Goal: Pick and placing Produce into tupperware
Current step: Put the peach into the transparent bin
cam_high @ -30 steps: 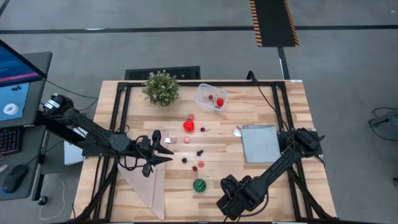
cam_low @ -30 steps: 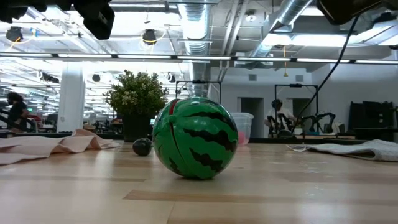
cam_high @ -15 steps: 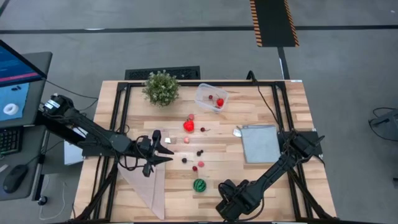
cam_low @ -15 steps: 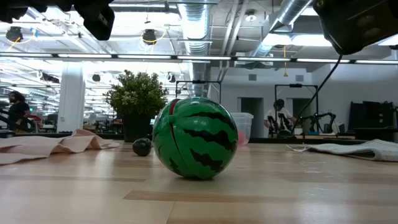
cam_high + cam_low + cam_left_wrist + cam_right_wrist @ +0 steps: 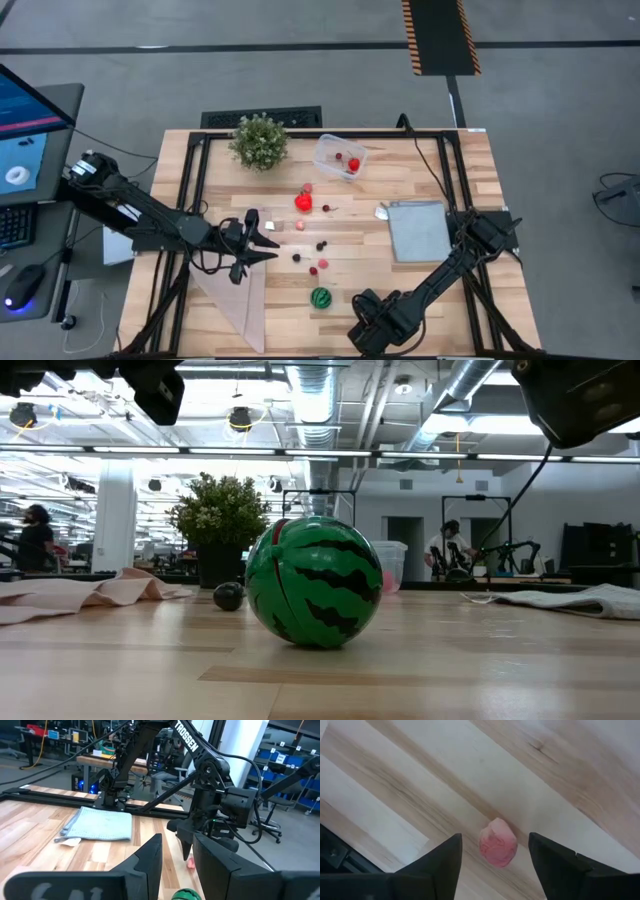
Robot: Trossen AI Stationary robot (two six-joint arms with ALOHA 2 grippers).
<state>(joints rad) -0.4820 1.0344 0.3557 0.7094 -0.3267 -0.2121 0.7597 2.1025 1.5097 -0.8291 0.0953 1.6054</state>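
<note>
The right gripper (image 5: 492, 865) points straight down, jaws spread wide with a small pink fruit (image 5: 497, 842) lying on the bare wood between them, not yet touched; it looks lined up for a grab. Beside it sits the green striped ball (image 5: 320, 297). Farther off, the left gripper (image 5: 268, 241) waits, jaws narrowly parted and empty. The clear tupperware (image 5: 338, 156) stands well beyond both, already holding red pieces.

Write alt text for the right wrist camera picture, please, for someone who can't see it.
A small pink toy fruit lies on the pale wooden table, seen from just above. The right gripper hangs over it, its two dark fingers open on either side and not touching it.
</note>
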